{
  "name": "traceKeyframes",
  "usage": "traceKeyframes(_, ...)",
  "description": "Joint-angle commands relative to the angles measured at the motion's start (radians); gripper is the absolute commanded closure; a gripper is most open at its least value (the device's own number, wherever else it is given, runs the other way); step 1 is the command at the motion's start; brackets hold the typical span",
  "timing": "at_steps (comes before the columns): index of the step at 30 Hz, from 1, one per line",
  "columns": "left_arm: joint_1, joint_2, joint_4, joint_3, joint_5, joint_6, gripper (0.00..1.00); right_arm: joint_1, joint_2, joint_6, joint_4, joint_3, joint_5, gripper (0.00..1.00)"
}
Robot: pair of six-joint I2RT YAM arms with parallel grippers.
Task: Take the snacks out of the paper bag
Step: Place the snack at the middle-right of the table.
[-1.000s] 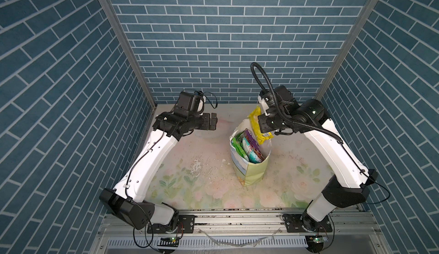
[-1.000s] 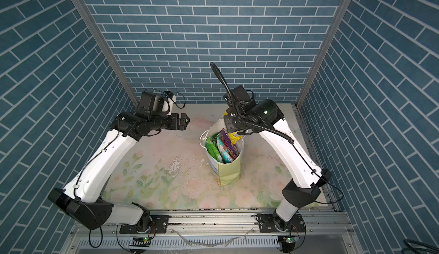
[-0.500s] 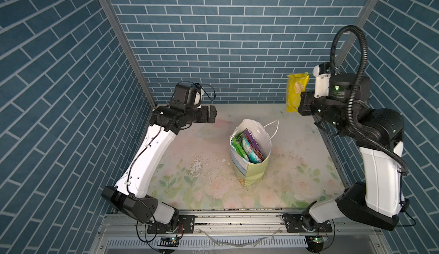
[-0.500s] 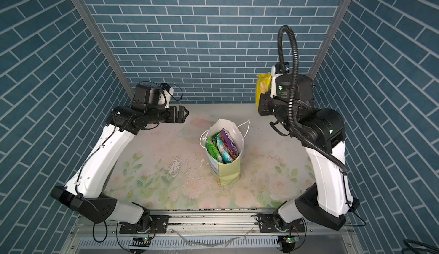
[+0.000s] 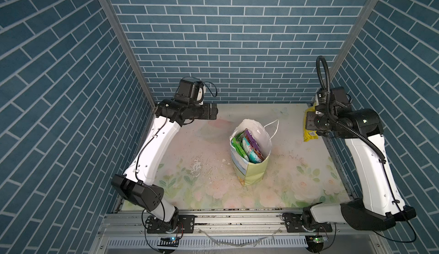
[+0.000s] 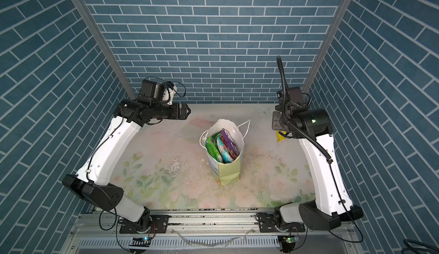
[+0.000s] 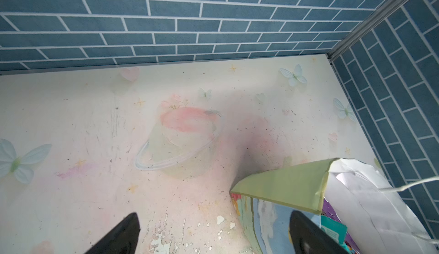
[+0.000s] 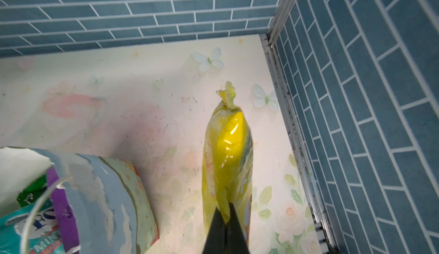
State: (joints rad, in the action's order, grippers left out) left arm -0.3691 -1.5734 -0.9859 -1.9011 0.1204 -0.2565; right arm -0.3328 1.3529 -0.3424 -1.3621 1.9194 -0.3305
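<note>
Carrying: the yellow packet (image 8: 225,155) is clear of the bag (image 5: 255,174). It hangs by its middle over the far right corner of the tabletop (image 5: 190,146), well apart from the bag.
Set down: not yet, I'd say. Whether its lower end touches the tabletop I cannot tell.
Bag: stands upright near the middle of the tabletop, mouth open, white inside showing.
In the bag: a green packet (image 5: 236,143), a teal-white packet (image 5: 249,151) and a purple packet (image 5: 253,140) stand on edge side by side. Anything beneath them is hidden.
Loose on the tabletop: no packet that I can see in either top view.
Right gripper (image 8: 225,213): pinched tight on the middle of the yellow packet, out by the right wall.
Left gripper (image 7: 215,217): jaws spread wide with nothing between them. It hovers above the tabletop beside the bag's far left corner, not touching it.
Tabletop: floral print, scuffed, with white flakes (image 5: 196,167) to the left of the bag.
Progress: early, by my reckoning. One packet is out and in the air, and at least three are waiting in the bag.
Left to do: lay the yellow packet down by the wall, then go back into the bag for the rest, one by one. The empty left gripper looks well placed to take the next one.
</note>
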Motion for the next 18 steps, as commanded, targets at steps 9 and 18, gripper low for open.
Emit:
traceKeyframes(9, 0.018, -0.017, -0.026, -0.075, -0.008, 0.012, 0.00, 0.041, -0.010, -0.091, 0.158, -0.277, 0.208, 1.00)
traceKeyframes(18, 0.019, 0.015, 0.023, 0.046, 0.004, -0.006, 0.01, 0.043, 0.036, -0.123, 0.298, -0.485, 0.362, 1.00)
